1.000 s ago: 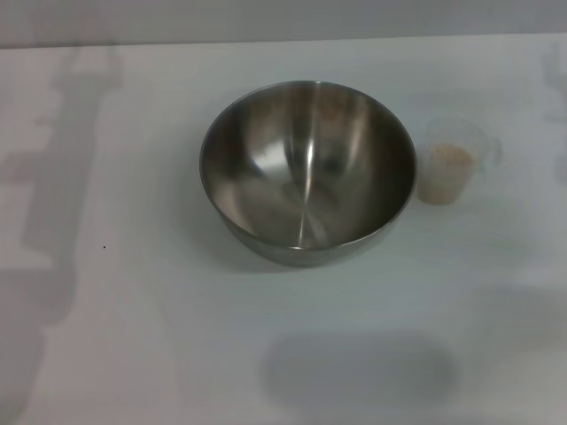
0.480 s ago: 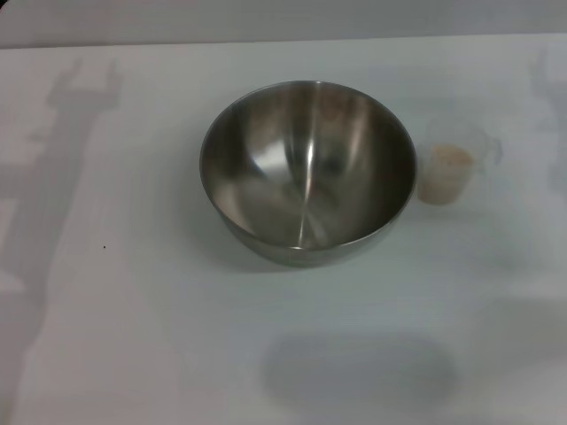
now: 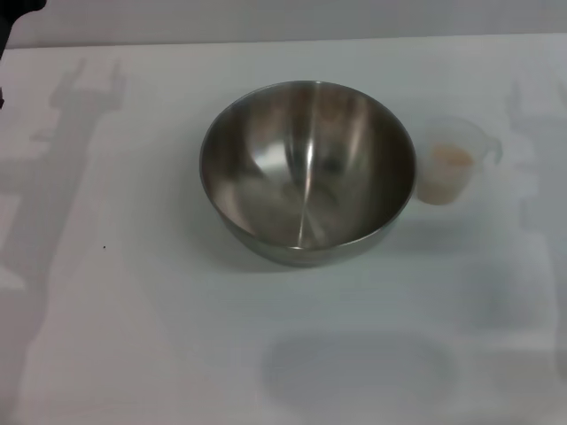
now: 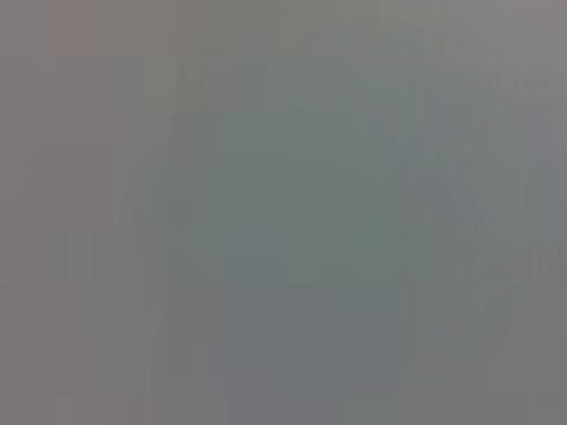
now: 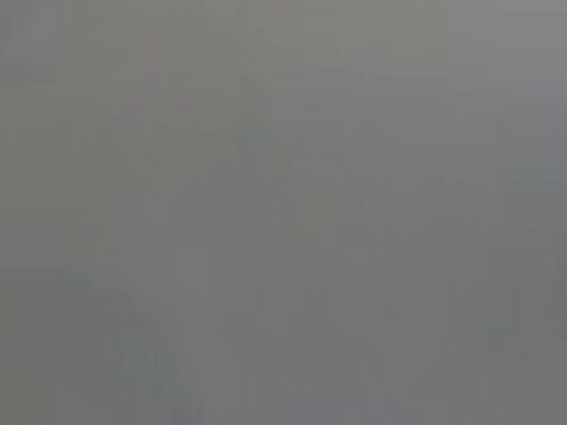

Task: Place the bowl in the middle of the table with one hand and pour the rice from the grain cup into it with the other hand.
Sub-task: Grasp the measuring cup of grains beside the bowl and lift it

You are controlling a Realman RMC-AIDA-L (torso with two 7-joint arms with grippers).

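The large stainless-steel bowl [image 3: 307, 168] stands upright and empty on the white table [image 3: 133, 354], about at its middle. The small clear grain cup [image 3: 454, 162] stands just right of the bowl, close to its rim, with its handle pointing right. It holds pale rice [image 3: 450, 159] up to about half its height. A dark sliver of my left arm or gripper [image 3: 18, 7] shows at the far left corner, far from the bowl. My right gripper is out of view. Both wrist views show only plain grey.
Arm shadows lie on the table at the far left [image 3: 62, 177] and at the far right [image 3: 532, 133]. A soft rounded shadow [image 3: 359, 367] lies near the front edge. A tiny dark speck [image 3: 104, 247] is on the left.
The arm shadows on both sides have shifted, the right one growing stronger beside the cup. A dark sliver has come in at the far left corner. Bowl and cup have not moved.
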